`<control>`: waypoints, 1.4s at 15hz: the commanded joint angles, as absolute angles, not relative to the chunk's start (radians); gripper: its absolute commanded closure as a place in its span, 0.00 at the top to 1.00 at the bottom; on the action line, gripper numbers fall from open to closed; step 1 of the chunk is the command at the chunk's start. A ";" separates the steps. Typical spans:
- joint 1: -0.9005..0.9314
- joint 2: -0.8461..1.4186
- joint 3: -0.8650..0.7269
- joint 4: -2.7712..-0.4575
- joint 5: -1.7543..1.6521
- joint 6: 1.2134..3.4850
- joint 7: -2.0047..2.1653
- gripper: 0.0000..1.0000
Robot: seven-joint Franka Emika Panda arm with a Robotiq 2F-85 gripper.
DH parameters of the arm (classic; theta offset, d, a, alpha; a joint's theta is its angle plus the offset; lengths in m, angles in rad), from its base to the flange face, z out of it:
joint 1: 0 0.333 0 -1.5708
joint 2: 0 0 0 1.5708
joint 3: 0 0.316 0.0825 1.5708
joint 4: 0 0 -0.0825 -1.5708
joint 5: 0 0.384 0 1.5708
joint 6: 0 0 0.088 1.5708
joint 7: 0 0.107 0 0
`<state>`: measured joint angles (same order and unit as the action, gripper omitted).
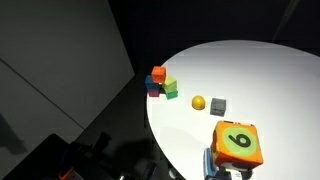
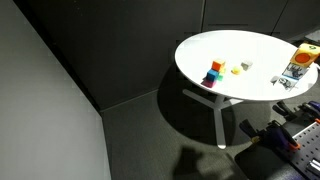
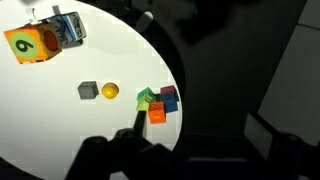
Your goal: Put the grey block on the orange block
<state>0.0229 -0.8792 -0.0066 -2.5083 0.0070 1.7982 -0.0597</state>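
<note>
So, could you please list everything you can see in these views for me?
table: one, white, round, carries everything
grey block: one, grey, beside the ball
yellow ball: one, between grey block and cluster
orange block: one, orange, in the edge cluster
green blocks: two, green, same cluster
purple-blue blocks: count unclear, same cluster
die: one, orange with green face, near the rim
silver-blue object: one, under the die, unidentifiable
gripper: one, dark, open, empty

Ball [image 1: 198, 102] beside grey block [image 1: 218, 105], cubes [image 1: 170, 88] crowding orange block [image 1: 158, 74]
</note>
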 commanded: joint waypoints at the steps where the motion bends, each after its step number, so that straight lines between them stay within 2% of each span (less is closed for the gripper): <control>1: 0.011 -0.793 -0.018 -2.458 0.012 1.839 -0.045 1.00; 9: -0.003 -0.648 -0.061 -2.429 0.022 1.955 -0.063 1.00; 21: -0.048 -0.386 -0.104 -2.324 0.011 1.970 -0.085 1.00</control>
